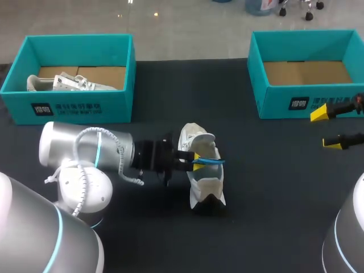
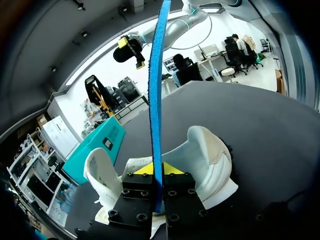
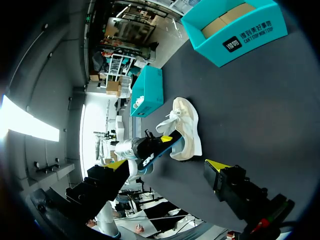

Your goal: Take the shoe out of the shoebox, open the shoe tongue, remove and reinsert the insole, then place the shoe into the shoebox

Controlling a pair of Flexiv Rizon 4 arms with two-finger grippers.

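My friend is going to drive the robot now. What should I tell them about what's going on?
Left tool: shut on the blue insole, right at the white shoe.
Right tool: open, holding nothing, beside the right shoebox.
The white shoe is on the table between the boxes. A second shoe sits in the left shoebox.
Done: shoe out, insole gripped. Cannot tell if the insole is coming out or going back in.
Left: seat the insole, then box the shoe.
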